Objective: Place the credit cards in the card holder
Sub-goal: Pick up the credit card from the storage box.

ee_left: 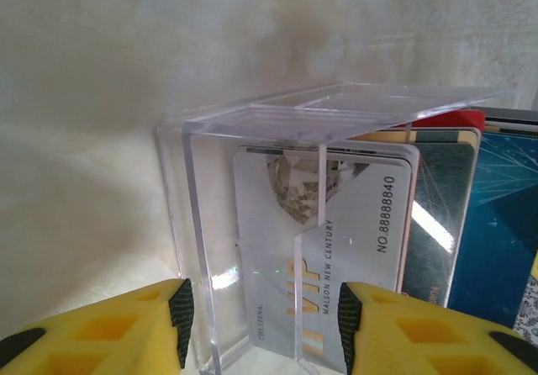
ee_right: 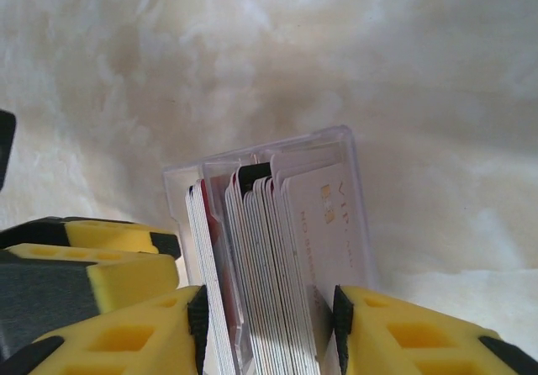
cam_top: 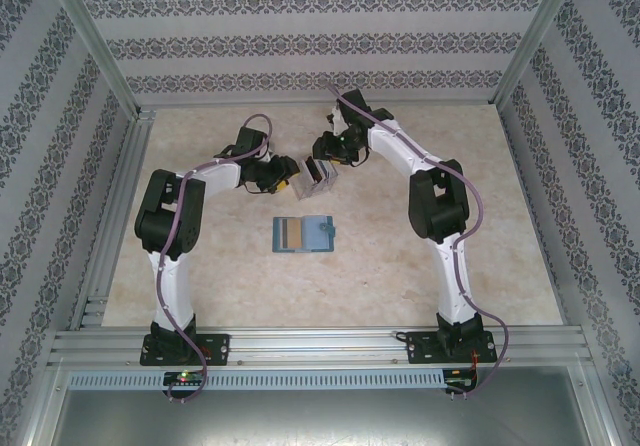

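The card holder (cam_top: 318, 234) lies open and flat at mid-table with a tan card (cam_top: 292, 234) in its left half. Behind it, several credit cards (ee_right: 269, 249) stand on edge in a clear box (ee_right: 357, 152). My right gripper (ee_right: 269, 323) reaches down over the stack, its jaws open above the cards. My left gripper (ee_left: 265, 312) comes from the left, its jaws apart, with the clear box (ee_left: 197, 224) corner and a white VIP card (ee_left: 361, 224) beyond the gap. In the top view, the left gripper (cam_top: 288, 177) and right gripper (cam_top: 326, 154) flank the box (cam_top: 322, 173).
The left gripper's yellow fingers (ee_right: 118, 278) sit close beside my right gripper's left finger. Patterned walls and aluminium rails (cam_top: 110, 206) enclose the beige table. Open tabletop lies in front of and around the card holder.
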